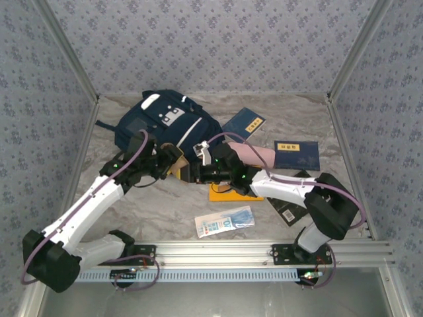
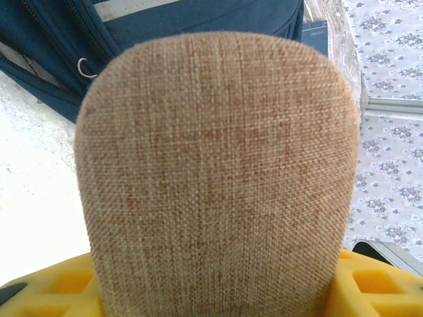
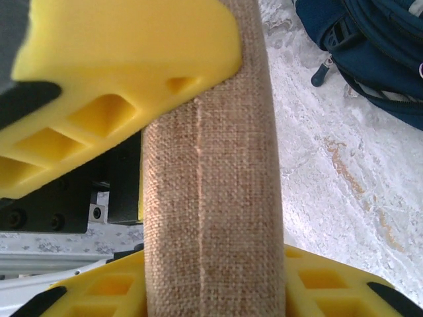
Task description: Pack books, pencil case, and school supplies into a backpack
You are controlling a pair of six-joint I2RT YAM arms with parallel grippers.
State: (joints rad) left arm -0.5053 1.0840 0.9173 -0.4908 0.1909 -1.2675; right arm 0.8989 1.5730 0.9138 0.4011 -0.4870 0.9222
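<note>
Item: pencil case point(image 2: 218, 172), tan woven fabric with a rounded end. Held off the worktop point(image 1: 165, 211) at its centre, just off the near side of the backpack point(image 1: 158, 122).

Left gripper point(image 2: 215, 290): yellow fingers point(image 2: 46, 290) sit on either side of the case and press against it, clamped on it. The right wrist view shows one of these fingers flat against the case's side.

Right gripper point(image 3: 215, 290): its own yellow fingers point(image 3: 99, 290) bracket the narrow edge of the same case and grip it. Both arms meet over the middle of the worktop.

Backpack: navy with white stripes and a white patch. It lies flat towards the far edge, left of centre. A zip pull is visible from the right wrist.

Navy books: one point(image 1: 243, 124) lies just beside the backpack's right side near the far edge. The other point(image 1: 297, 155) lies towards the right edge.

Orange book point(image 1: 221, 193): at the centre, partly under the right arm.

Black book point(image 1: 291, 210): towards the near right corner, under the right forearm.

White-and-blue packet point(image 1: 225, 221): close to the near edge, centre, apart from the orange book.

Pale pink flat piece point(image 1: 258, 155): between the two navy books, partly covered by the right arm. I cannot tell what it is.
</note>
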